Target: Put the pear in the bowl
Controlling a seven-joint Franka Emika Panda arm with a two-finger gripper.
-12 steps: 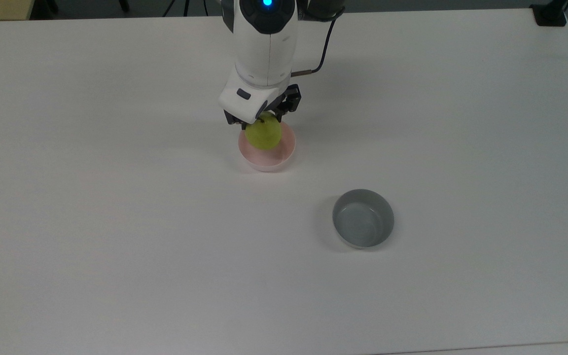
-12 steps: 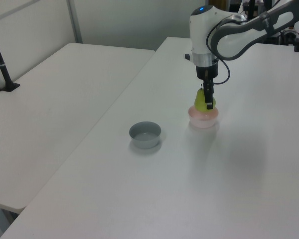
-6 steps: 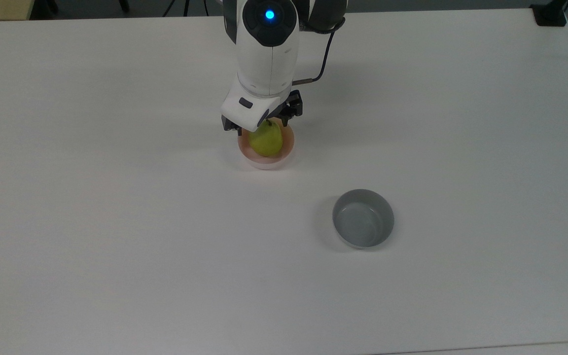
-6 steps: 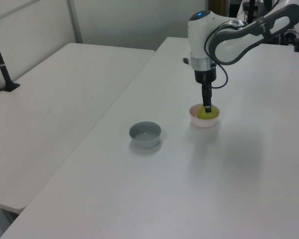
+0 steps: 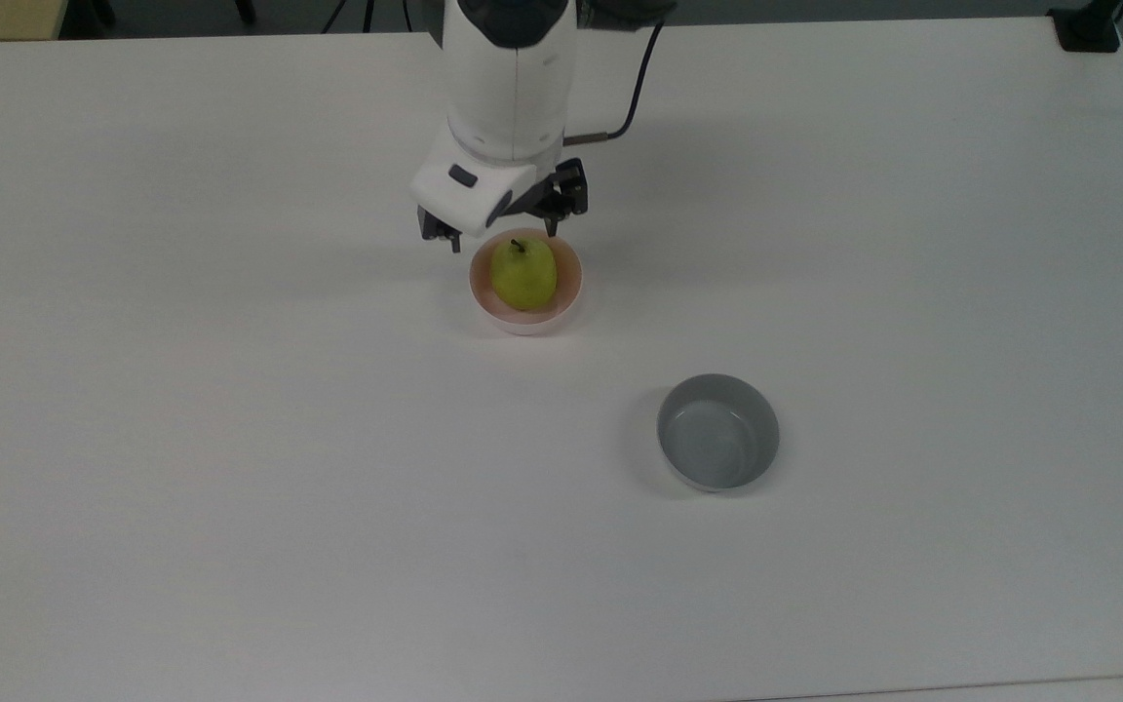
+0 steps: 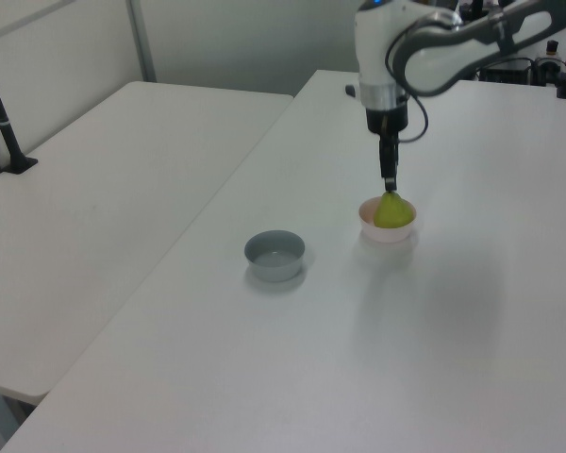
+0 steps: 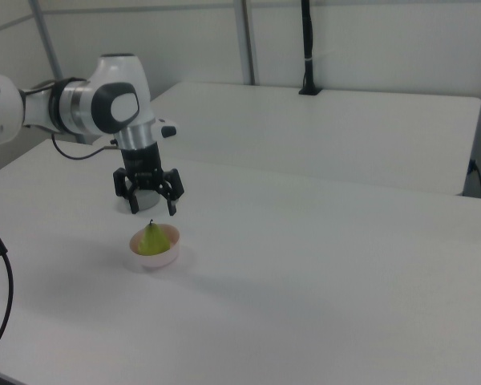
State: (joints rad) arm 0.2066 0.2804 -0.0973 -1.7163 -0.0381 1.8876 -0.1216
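Top view first: pear (image 5: 523, 275) sits inside the pink bowl (image 5: 572, 289), stem pointing toward the arm, nothing gripping it. Gripper (image 5: 501, 240) hangs just past the bowl's far rim, fingers spread wide and holding nothing; one fingertip shows on each side of the white hand. Grey bowl (image 5: 717, 431) stands well apart on the tabletop (image 5: 230, 439), toward the top view's lower right, with nothing in it. Left view: pear (image 6: 392, 210) rests in the pink bowl (image 6: 386, 230), its top rising above the rim; the gripper (image 6: 389, 184) hangs straight above the fruit with its tip close over the stem, and whether a gap separates them cannot be told from this angle. Grey bowl (image 6: 274, 255) lies to the left view's left of the pink one. Right view: gripper (image 7: 151, 207) is plainly clear of the pear (image 7: 151, 240), fingers parted to either side with open air between them and the fruit below; pink bowl (image 7: 155, 257) cradles the pear upright-ish. Judgement: the placing looks done, the fruit being in the right bowl and released. What seems left is only for the arm to draw away, without knocking the bowl.
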